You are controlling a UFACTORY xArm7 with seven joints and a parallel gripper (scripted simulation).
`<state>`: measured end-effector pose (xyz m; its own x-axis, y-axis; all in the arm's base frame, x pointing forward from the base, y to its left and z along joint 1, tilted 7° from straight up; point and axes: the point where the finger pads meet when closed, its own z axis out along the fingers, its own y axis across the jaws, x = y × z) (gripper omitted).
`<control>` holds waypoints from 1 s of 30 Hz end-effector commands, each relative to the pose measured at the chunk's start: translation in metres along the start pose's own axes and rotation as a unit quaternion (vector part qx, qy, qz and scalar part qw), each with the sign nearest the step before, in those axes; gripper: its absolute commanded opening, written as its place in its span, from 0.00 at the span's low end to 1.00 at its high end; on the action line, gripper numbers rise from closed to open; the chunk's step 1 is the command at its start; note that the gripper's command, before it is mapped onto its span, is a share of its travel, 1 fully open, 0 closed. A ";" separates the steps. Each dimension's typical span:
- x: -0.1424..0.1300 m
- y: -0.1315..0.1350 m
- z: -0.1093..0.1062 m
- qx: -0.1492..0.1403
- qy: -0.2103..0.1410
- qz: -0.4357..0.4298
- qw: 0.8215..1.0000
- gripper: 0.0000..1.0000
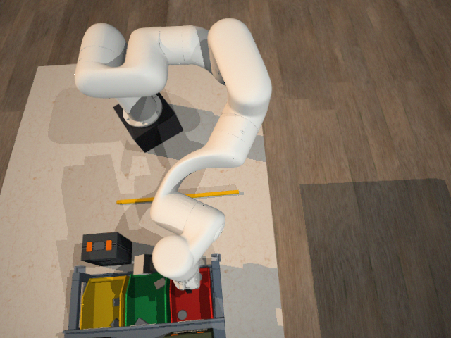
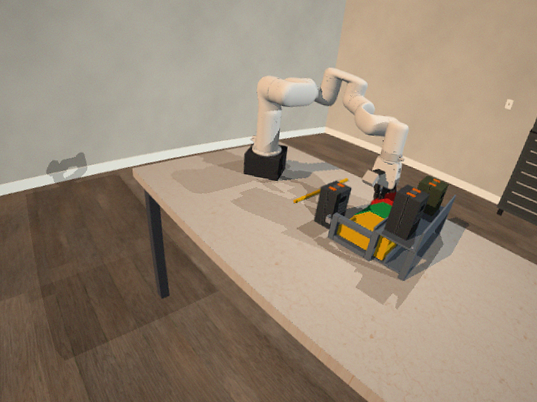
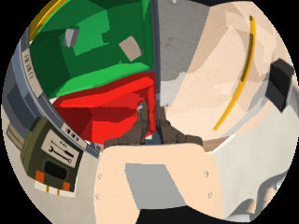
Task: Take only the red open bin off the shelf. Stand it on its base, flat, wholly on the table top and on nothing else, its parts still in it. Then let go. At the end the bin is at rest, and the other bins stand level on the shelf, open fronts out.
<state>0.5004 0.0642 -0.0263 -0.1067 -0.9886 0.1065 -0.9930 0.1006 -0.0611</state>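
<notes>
The red bin (image 1: 196,305) (image 2: 383,201) (image 3: 109,123) sits at one end of the shelf (image 1: 218,291), beside the green bin (image 1: 145,309) (image 3: 89,47). A grey round part (image 1: 182,314) lies in it. My gripper (image 2: 382,192) (image 3: 151,106) is shut on the red bin's front wall, one finger inside and one outside. The arm hides the grip in the top view. The yellow bin (image 1: 101,301) (image 2: 367,222) stands at the other end. The green and yellow bins look level. I cannot tell whether the red bin's base is off the shelf.
A black case (image 1: 100,251) (image 2: 329,207) stands on the table before the shelf. Another dark case (image 2: 402,213) and an olive case (image 2: 431,196) (image 3: 53,154) stand on the shelf's upper level. A yellow strip (image 1: 215,194) (image 3: 244,77) lies between the shelf and the robot base.
</notes>
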 end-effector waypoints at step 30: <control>0.000 0.058 -0.004 0.002 0.000 0.000 1.000 0.00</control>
<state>0.4634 0.0677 -0.0262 -0.1073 -0.9884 0.1070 -0.9930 0.1013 -0.0600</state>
